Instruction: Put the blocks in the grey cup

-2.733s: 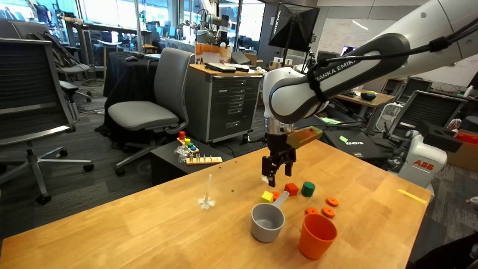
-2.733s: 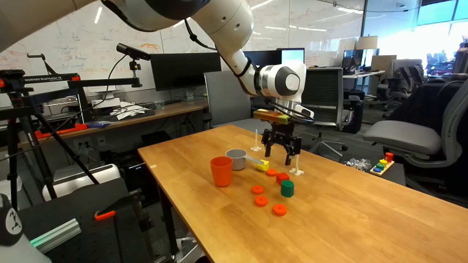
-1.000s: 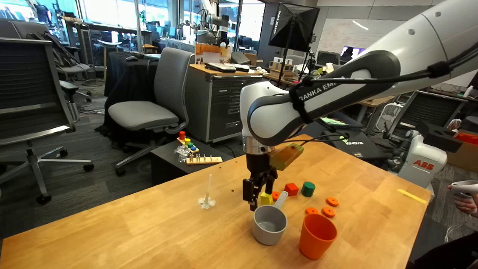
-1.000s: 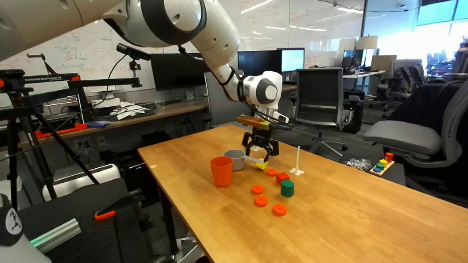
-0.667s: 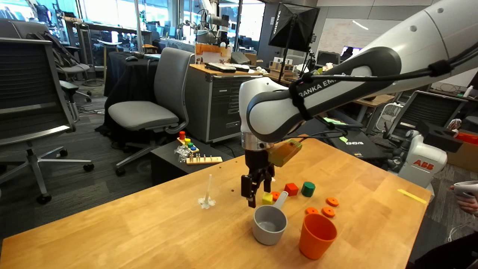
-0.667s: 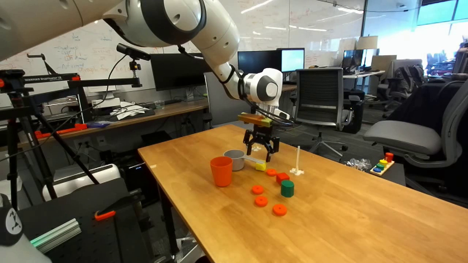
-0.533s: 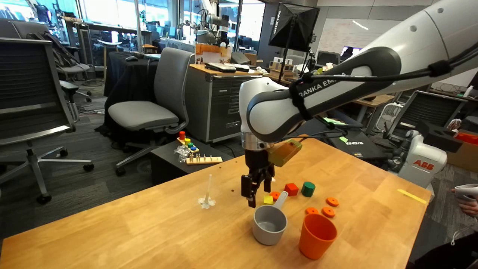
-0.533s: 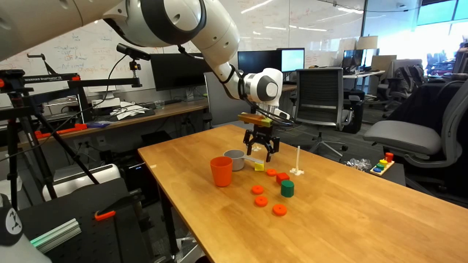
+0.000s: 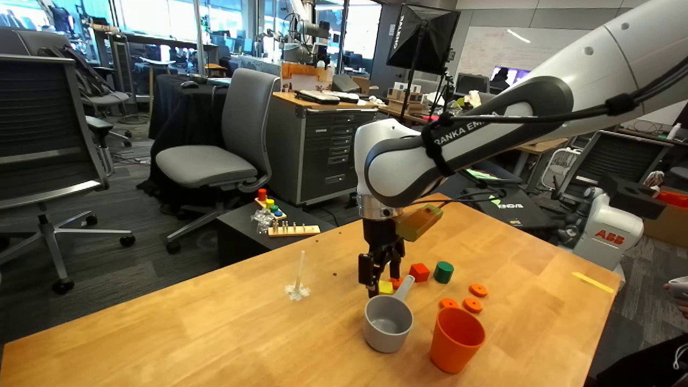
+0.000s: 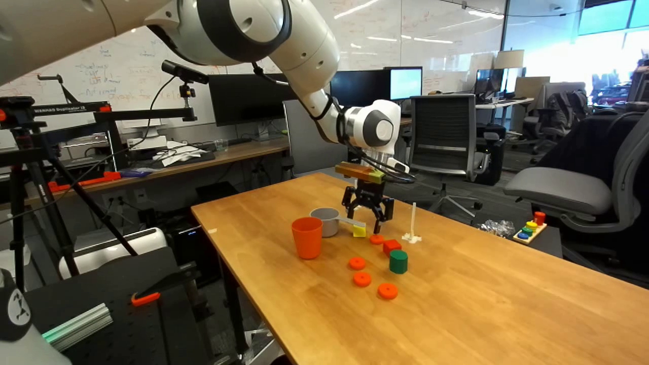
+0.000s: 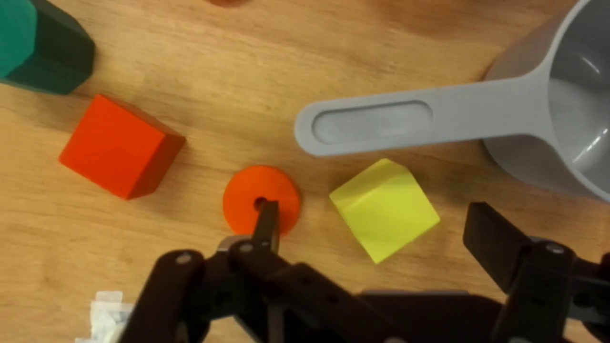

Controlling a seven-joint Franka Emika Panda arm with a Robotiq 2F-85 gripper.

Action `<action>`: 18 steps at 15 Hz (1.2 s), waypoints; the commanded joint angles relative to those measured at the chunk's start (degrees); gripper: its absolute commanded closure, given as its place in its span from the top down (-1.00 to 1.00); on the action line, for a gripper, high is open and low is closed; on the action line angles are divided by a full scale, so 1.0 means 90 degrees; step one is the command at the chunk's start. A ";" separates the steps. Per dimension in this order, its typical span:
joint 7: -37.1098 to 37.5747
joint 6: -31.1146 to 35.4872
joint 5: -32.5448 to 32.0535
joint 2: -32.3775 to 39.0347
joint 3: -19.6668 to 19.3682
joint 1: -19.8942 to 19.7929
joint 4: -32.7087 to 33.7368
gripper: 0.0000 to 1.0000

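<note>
The gripper (image 11: 372, 218) has its jaws apart, one either side of the yellow block (image 11: 391, 212) in the wrist view. Bright and sharp-edged, the block sits cornerwise on the table (image 10: 487, 294), just beside the handle (image 11: 457, 112) of the grey cup (image 11: 522, 162). Next come an orange disc (image 11: 243, 196), the red block (image 11: 114, 147) and the green block (image 11: 59, 55). The cup stands upright, its glossy floor showing; three more discs (image 10: 362, 279) lie near the orange cup (image 10: 307, 242).

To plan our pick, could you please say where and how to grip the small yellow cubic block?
Probably pinch two opposite flat sides of the small yellow cubic block, from above since the round grey cup's handle flanks it; they stand askew to the open black hand, so turn that first.
</note>
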 commanded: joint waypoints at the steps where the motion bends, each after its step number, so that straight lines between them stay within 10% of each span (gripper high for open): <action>1: -0.0064 -0.0024 0.0038 -0.0079 0.0056 -0.0067 -0.0234 1.00; 11: -0.0028 0.0337 -0.0026 -0.0328 0.0018 -0.0052 -0.0673 -0.57; 18: 0.0089 0.0522 -0.0072 -0.1022 0.0017 0.0064 -0.1099 -0.65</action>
